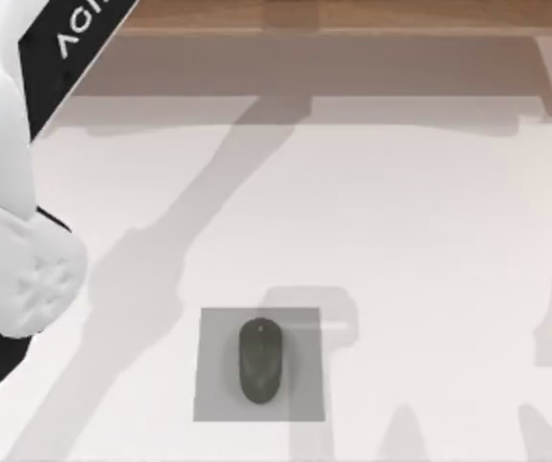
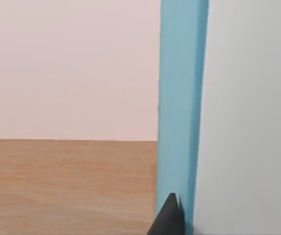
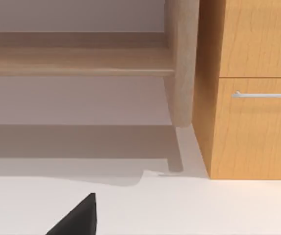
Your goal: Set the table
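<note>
The table point(image 1: 401, 221) is a broad white top, and it lies low in the right wrist view point(image 3: 204, 205) too. A small grey square pad point(image 1: 300, 332) lies near its front edge, left of centre, with a dark computer mouse point(image 1: 260, 361) resting on it. My left arm point(image 1: 7, 241) rises large and white along the left edge of the top view, well away from the pad. A dark tip of my left gripper point(image 2: 169, 218) stands against an upright blue panel point(image 2: 179, 98). A dark tip of my right gripper point(image 3: 77, 218) hovers over the white top.
A light-brown wooden frame point(image 1: 353, 19) runs along the table's far side. In the right wrist view a wooden cabinet point(image 3: 248, 122) with a metal drawer handle point(image 3: 265, 94) stands beside a frame post point(image 3: 182, 63). Arm shadows cross the tabletop.
</note>
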Robot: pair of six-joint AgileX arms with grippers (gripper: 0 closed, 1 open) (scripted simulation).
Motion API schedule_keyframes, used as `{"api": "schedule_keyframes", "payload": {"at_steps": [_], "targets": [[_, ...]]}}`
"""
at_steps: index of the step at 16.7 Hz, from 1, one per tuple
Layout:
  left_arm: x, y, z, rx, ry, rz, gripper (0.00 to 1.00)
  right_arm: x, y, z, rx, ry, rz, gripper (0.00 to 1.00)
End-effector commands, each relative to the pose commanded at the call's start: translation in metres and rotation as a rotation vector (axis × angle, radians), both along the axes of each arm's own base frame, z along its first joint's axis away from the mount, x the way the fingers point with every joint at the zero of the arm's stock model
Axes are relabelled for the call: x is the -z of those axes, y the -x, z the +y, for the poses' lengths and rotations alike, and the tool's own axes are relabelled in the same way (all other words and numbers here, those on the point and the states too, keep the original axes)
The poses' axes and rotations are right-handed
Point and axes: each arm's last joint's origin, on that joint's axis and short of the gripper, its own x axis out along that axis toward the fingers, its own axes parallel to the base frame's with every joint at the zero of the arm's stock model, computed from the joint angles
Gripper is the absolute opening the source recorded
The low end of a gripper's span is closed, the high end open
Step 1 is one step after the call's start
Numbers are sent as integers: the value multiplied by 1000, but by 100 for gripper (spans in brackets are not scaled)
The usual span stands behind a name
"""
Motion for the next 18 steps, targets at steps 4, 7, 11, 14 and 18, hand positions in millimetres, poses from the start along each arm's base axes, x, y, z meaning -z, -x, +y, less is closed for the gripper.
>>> {"api": "schedule_keyframes", "payload": {"at_steps": [4,7,11,14,18], "targets": [[2,16,-2,3,-14,19,0,0,0,0,0,0,0,100],[-4,26,-1,5,-5,6,0,0,0,0,0,0,0,100],[-3,24,1,0,-7,8,0,0,0,0,0,0,0,100],[-15,26,13,-3,2,-24,0,0,0,0,0,0,0,100],[-50,15,86,-93,-45,-127,0,0,0,0,0,0,0,100]]}}
